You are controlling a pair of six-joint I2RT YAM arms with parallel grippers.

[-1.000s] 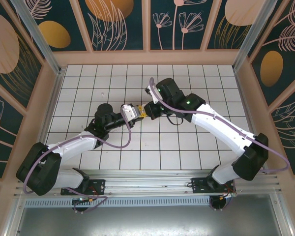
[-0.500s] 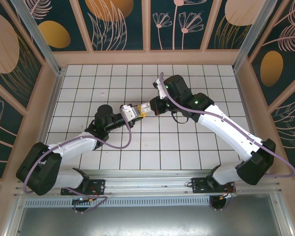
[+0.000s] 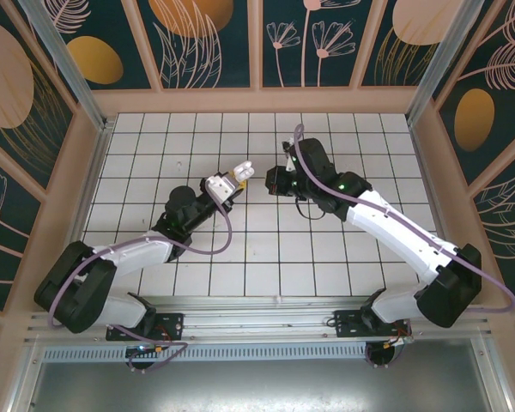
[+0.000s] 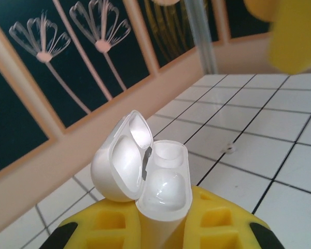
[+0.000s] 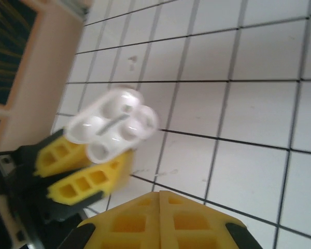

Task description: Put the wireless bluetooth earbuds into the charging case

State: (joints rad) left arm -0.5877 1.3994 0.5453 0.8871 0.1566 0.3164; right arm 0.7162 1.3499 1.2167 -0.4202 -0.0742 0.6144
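Note:
The charging case (image 4: pixel 163 179) is small, white and glossy, and its lid (image 4: pixel 116 166) is swung open to the left. My left gripper (image 4: pixel 163 220) is shut on its lower body and holds it above the tiles (image 3: pixel 239 172). In the right wrist view the case (image 5: pixel 111 123) shows hollow wells that look empty. My right gripper (image 5: pixel 159 199) is shut with nothing between its fingers, a short way right of the case (image 3: pixel 270 180). A tiny white bit (image 3: pixel 182 161), perhaps an earbud, lies on a tile left of the case (image 5: pixel 130 63). Another speck (image 4: pixel 229 148) lies on the floor.
The white tiled floor (image 3: pixel 326 249) is fenced by a pink wooden rim (image 3: pixel 257 101) with dark floral panels behind. Metal posts (image 3: pixel 69 60) stand at the back corners. Both arm bases sit on the rail (image 3: pixel 257 322) at the near edge.
My right gripper has drawn back to the right, away from the case. My left gripper has swung the case up toward the back of the floor.

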